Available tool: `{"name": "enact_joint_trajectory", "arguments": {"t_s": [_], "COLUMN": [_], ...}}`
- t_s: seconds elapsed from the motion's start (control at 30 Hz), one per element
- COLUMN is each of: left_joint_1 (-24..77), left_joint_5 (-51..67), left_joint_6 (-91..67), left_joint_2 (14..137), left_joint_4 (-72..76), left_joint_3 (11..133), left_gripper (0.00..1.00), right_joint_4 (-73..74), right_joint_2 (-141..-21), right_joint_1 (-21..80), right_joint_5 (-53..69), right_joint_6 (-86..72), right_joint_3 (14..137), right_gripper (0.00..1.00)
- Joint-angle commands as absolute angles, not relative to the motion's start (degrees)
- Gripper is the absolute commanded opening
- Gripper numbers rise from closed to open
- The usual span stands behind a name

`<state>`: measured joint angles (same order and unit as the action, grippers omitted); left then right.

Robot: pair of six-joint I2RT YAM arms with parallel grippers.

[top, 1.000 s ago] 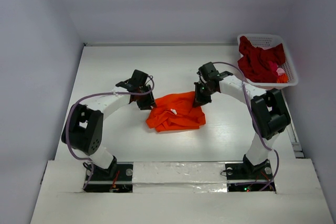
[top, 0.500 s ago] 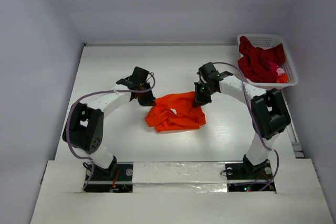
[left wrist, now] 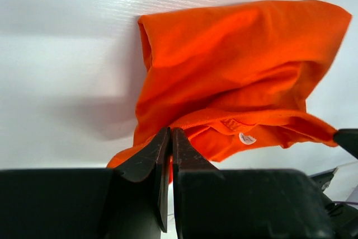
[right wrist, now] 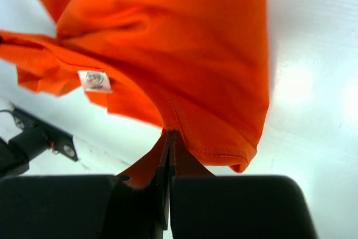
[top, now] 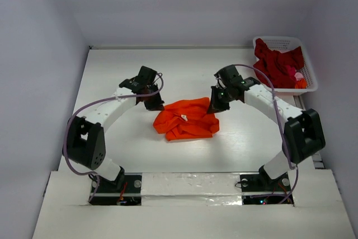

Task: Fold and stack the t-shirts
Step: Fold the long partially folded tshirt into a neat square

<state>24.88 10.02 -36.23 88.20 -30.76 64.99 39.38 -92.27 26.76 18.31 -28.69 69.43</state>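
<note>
Orange tee (top: 186, 118): bunched in a heap mid-desk, between the two arms. The collar label (right wrist: 95, 80) shows. It is not flat and no fold is made yet. The other tees (top: 277, 64), dark red with a bit of pink, sit heaped in the basket (top: 279, 40) at the far right corner of the desk (top: 123, 71).

State, left pincer (left wrist: 170, 132): fingers together, cloth nipped at the tee's left edge by the collar seam.
State, right pincer (right wrist: 169, 134): fingers together on a hem at the tee's right edge.
Both grips are thin, right at the tips.

Step in hand, as I judge it: spread the tee flat before folding.

To do it well:
- Draw the pincers apart evenly, left and right, only until the cloth goes taut. A jerk could slip such thin grips.
- Lift just enough for the bunched layers to fall free.
- Whether each grip holds one layer or several, I cannot tell; watch for a doubled panel.
- Lay it down mid-desk, well away from the basket.
</note>
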Motion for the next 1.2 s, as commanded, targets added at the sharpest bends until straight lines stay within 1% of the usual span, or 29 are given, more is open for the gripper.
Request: {"name": "enact_joint_trajectory", "arguments": {"t_s": [0.0,0.2,0.47,0.8,1.17], "left_joint_1": [24.70,24.70,24.70,26.98,31.19], "left_joint_5": [8.70,9.93,11.86,15.99,20.83], "left_joint_6": [-35.33,-34.72,-33.84,-33.49,-32.78], "left_joint_2": [84.03,82.36,80.16,78.75,81.47], "left_joint_4": [-34.72,-35.77,-36.04,-37.09,-38.40], "left_joint_3": [67.06,63.90,58.63,56.08,55.02], "left_gripper": [0.00,0.00,0.00,0.00,0.00], "right_joint_4": [42.62,44.56,45.53,46.23,46.05], "right_joint_2": [-87.55,-83.50,-80.68,-81.82,-85.08], "right_joint_1": [27.51,27.51,27.51,27.51,27.51], "right_joint_5": [20.56,21.36,20.92,21.00,21.62], "right_joint_6": [-29.01,-28.12,-27.86,-26.19,-24.96], "right_joint_3": [67.77,62.85,59.24,58.97,59.50], "right_gripper": [0.00,0.00,0.00,0.00,0.00]}}
